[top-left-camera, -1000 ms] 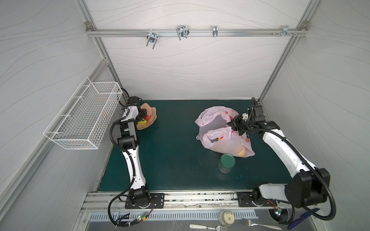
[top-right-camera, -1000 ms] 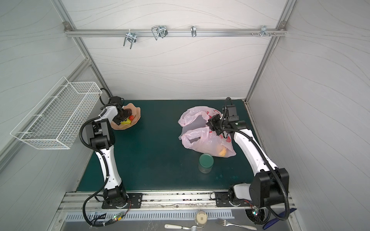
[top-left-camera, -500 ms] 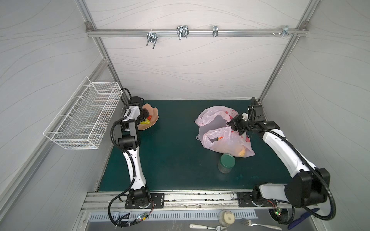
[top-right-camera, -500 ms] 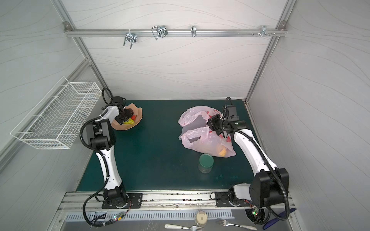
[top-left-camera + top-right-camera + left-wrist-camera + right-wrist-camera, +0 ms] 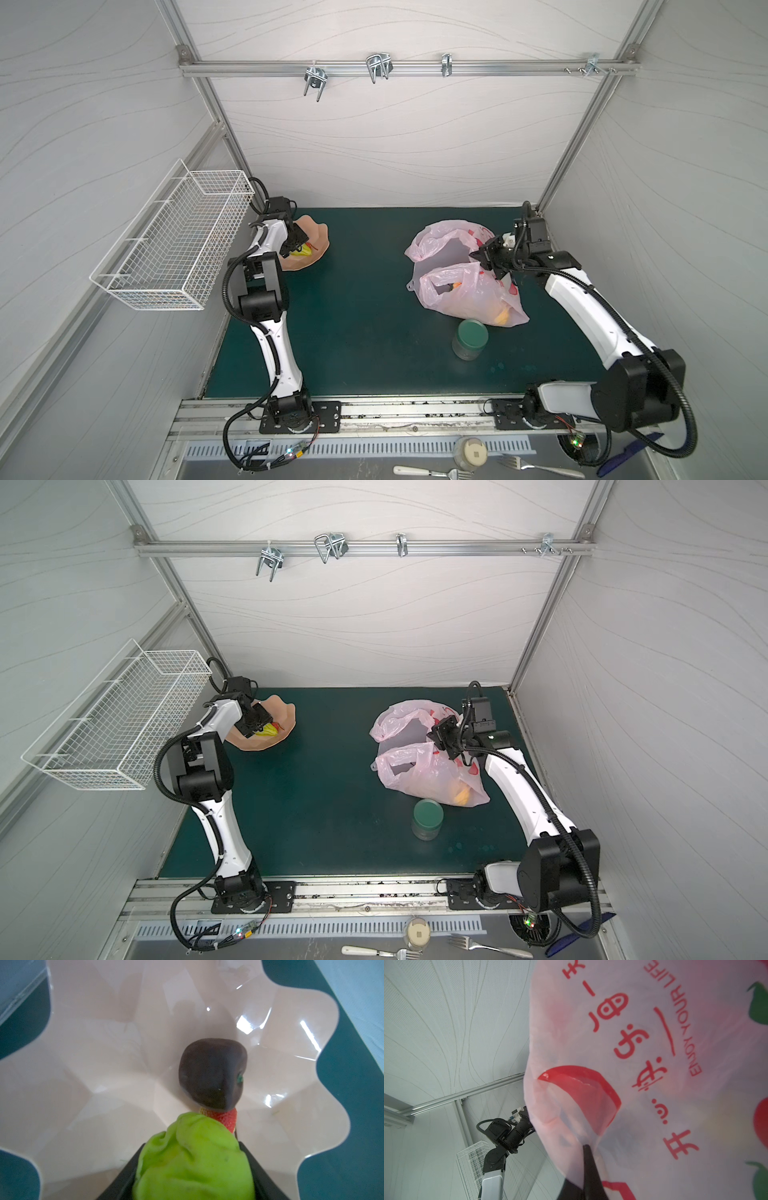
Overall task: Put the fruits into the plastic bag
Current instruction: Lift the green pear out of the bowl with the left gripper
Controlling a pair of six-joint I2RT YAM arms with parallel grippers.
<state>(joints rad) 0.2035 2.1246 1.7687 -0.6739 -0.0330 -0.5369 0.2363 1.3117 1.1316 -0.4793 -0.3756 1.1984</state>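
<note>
If the lime slips: on the way across the bare counter (image 5: 361, 316) to the bag, the green lime (image 5: 193, 1159) could be dropped, since it is gripped only by its sides and looks soft and creased; a roll off the edge is judged possible.
Left jaws: closed on the green lime, inside the peach-coloured dish (image 5: 93, 1059) at the far left of the counter.
Neighbours in the dish: a strawberry (image 5: 227, 1120) is wedged between the lime and a dark brown fruit (image 5: 212, 1076); either could be dragged or tipped out when the lime is lifted.
Right jaws: pinched tight on a fold of the bag's film, as shown in the right wrist view.
Bag: the pink plastic bag (image 5: 469, 291) lies on the right half of the counter, well apart from the dish, with its mouth held open; an orange-yellow fruit (image 5: 501, 318) is seen through the film.
Bag risk: the thin film could be pulled out of the pinch or torn, and the mouth would then be shut against the lime.
Jar: a green-lidded jar (image 5: 469, 338) stands just beside the bag and could be knocked by a low approach.
Writing: red lettering (image 5: 675, 1020) on the bag is read as "ENJOY YOUR LIFE"; the red Chinese characters beside it are not read with certainty; red peach pictures with green leaves are printed around them.
</note>
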